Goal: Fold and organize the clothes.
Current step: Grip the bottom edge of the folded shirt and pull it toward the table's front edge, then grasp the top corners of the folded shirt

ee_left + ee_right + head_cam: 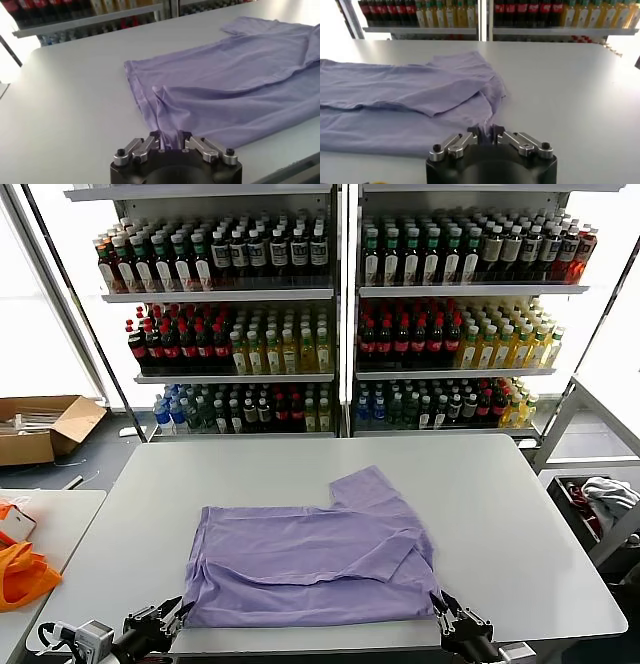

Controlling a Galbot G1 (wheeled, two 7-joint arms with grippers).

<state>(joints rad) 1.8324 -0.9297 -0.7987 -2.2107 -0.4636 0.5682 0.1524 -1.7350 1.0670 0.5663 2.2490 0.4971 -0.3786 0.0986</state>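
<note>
Bottle shelves behind table; orange cloth far left. T-shirt lies crosswise. Left gripper and right gripper release near corners.

Beyond the pale grey rectangular table, at 12 o'clock, two tall white metal shelf units packed with rows of bottled drinks, backlit by bright daylight. At 9 o'clock, an open brown cardboard box on grey floor. At 8 o'clock, a second white side table. At 3 o'clock, a slanted grey metal frame.
</note>
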